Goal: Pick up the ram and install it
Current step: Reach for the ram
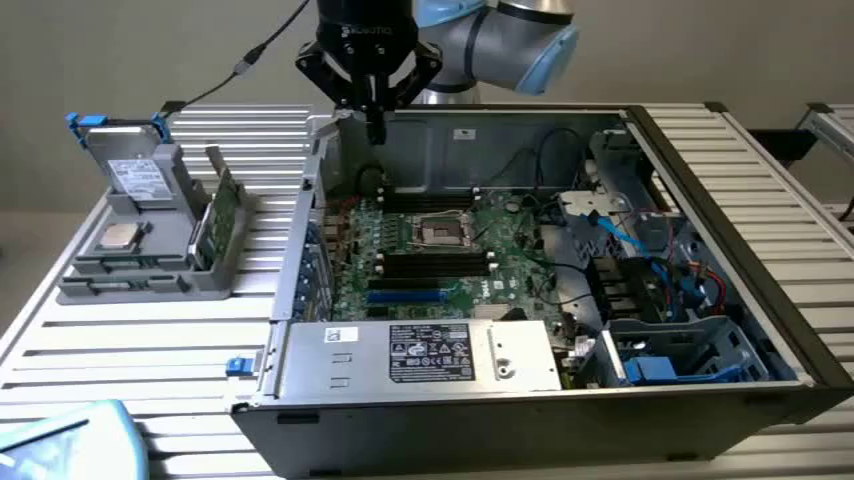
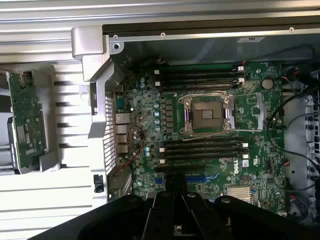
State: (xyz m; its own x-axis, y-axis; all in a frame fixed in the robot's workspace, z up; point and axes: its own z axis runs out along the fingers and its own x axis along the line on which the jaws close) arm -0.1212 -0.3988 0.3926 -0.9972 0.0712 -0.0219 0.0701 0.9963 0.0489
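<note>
— How was the gripper [image 1: 376,132] set when we looked?

— Its black fingers were pressed together, and we saw nothing pinched between them. It hung tip-down from the arm [image 1: 501,35] over the far corner of the open computer case [image 1: 467,430], toward the exterior view's left. In the wrist view the fingertips [image 2: 171,182] sat above the green motherboard [image 2: 145,125], close to its black memory slots [image 2: 205,150].

— And the ram?

— We could not pick it out for certain. A green circuit board [image 1: 216,220] stood on edge in the grey holder [image 1: 134,280], just beside the case on the exterior view's left and well apart from the gripper. We could not tell whether that board was the ram or the wider card. A square silver processor chip [image 1: 120,237] lay flat in the same holder.

— What did everything rest on?

— We saw a table [image 1: 147,340] of pale ribbed metal slats running across it. The case lay on its side there with the lid off, and a silver power supply [image 1: 427,355] with a printed label filled its near end. Blue cables [image 1: 654,240] ran along the side on the exterior view's right.

— And the room around it?

— A plain, dull beige wall [image 1: 134,50] stood behind the table. A pale blue object [image 1: 60,440] cut into the near corner on the exterior view's left.
</note>
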